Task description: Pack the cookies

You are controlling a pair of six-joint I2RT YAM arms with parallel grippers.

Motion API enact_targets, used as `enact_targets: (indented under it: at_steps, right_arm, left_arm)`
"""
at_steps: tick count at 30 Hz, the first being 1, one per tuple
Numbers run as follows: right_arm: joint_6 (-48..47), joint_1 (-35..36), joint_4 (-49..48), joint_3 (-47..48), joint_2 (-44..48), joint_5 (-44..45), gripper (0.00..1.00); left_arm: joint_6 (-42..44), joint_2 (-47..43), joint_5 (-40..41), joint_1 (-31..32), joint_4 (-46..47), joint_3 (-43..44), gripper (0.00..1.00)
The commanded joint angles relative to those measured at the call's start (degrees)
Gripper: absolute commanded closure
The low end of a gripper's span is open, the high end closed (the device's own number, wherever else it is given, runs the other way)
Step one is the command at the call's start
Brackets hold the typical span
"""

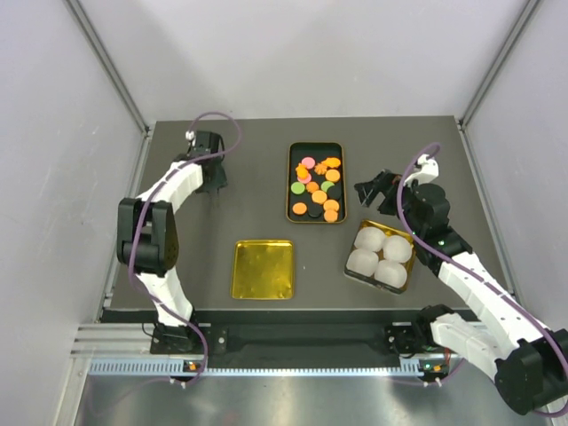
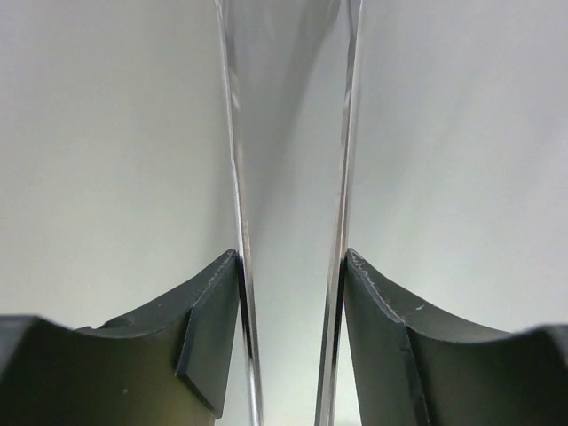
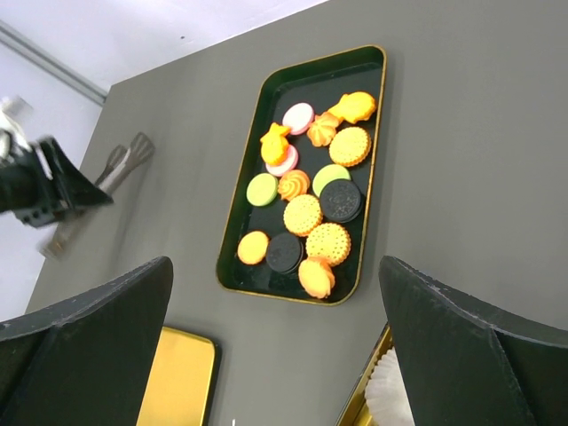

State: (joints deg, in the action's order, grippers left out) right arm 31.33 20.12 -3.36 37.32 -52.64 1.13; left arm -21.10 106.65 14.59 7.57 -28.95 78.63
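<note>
Several cookies (image 1: 317, 185), orange, pink, green and black, lie in a black gold-rimmed tray (image 1: 289, 182) at the table's middle back. They also show in the right wrist view (image 3: 306, 213). My left gripper (image 1: 211, 176) is at the back left, shut on metal tongs (image 2: 238, 222) whose two arms run between its fingers (image 2: 213, 328). The tongs (image 3: 124, 161) are apart from the tray. My right gripper (image 1: 371, 189) is open and empty, raised just right of the tray, between it and the tin. It also shows in the right wrist view (image 3: 275, 262).
A gold tin (image 1: 377, 224) holding several white paper cups (image 1: 380, 253) sits at the front right. A flat gold lid (image 1: 263, 269) lies at the front middle and also shows in the right wrist view (image 3: 177, 382). White walls enclose the table.
</note>
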Motion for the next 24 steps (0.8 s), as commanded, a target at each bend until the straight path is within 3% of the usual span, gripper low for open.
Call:
enact_targets:
  at_steps: [1,12,16,24]
  right_arm:
    - [0.57,-0.08,-1.57,3.11,0.52,-2.44,0.00]
    - [0.57,-0.08,-1.65,3.28,0.61,-3.50,0.00]
    - [0.66,-0.08,-1.66,3.28,0.17,-3.76,0.00]
    - [0.75,-0.08,-1.65,3.46,-0.53,-4.46,0.00]
  left_arm:
    - [-0.43,-7.24,2.72,3.23,-5.85,4.34,0.47]
    - [0.19,-16.38,2.64,13.51,-11.65,4.86,0.51]
    - [-0.17,-16.91,1.59,17.91,-13.67,7.06,0.57]
    - [-1.57,-13.58,0.62,27.67,-15.79,12.41,0.58]
